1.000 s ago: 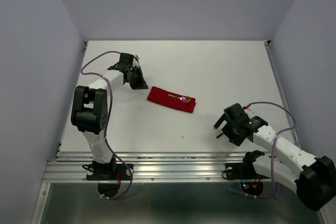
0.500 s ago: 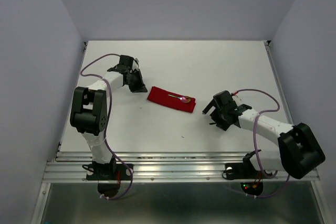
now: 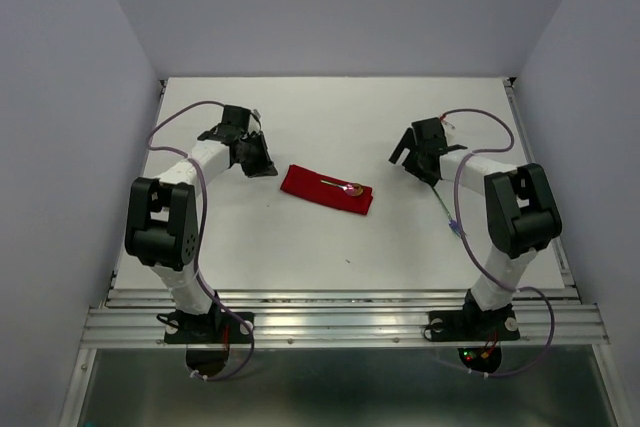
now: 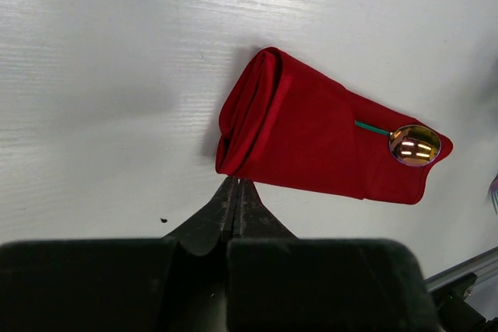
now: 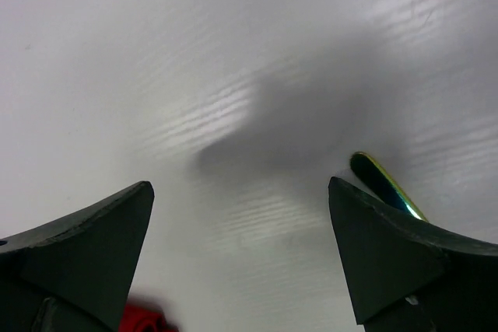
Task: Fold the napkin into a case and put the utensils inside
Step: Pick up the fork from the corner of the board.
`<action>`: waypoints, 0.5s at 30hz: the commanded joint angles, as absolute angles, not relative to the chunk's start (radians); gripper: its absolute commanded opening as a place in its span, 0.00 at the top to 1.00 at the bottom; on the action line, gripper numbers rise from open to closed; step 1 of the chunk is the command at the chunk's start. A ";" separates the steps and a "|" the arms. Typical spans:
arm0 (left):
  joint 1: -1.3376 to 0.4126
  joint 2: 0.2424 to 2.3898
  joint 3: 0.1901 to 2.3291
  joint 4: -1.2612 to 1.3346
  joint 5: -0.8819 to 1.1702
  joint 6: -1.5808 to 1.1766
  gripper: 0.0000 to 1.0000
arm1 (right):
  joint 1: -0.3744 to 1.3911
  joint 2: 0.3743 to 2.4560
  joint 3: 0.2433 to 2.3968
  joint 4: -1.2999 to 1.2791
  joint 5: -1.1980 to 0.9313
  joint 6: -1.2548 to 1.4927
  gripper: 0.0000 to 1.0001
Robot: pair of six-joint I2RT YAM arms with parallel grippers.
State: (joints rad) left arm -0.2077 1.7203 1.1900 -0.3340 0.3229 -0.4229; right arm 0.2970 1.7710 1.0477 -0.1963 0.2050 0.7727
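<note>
The red napkin (image 3: 322,188) (image 4: 311,145) lies folded as a narrow flat case in the middle of the table. A spoon rests on its right end, its shiny bowl (image 3: 352,188) (image 4: 415,145) showing and its thin green handle slipping under a fold. The fork (image 3: 447,212) lies bare on the table to the right; one dark end (image 5: 380,179) shows beside my right finger. My left gripper (image 3: 264,164) (image 4: 236,183) is shut, its tips at the case's left end, nothing seen between them. My right gripper (image 3: 407,153) (image 5: 241,192) hovers open over bare table near the fork's far end.
The white table (image 3: 330,117) is walled by grey panels at the back and both sides. A metal rail (image 3: 340,322) runs along the near edge by the arm bases. A corner of the red cloth (image 5: 144,320) shows low in the right wrist view.
My right arm has swung from the near right of the table up to the far side, beside the fork, still open. The left gripper has hardly moved.
</note>
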 commanded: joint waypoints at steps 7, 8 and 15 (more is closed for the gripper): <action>-0.215 1.686 1.180 -0.339 0.319 -0.416 0.96 | 0.267 1.646 1.033 -0.261 0.087 0.457 0.05; -0.216 1.690 1.186 -0.339 0.321 -0.417 0.96 | 0.267 1.584 1.019 -0.267 0.124 0.453 0.05; -0.229 1.709 1.201 -0.336 0.321 -0.419 0.96 | 0.256 1.445 0.916 -0.348 0.382 0.410 0.03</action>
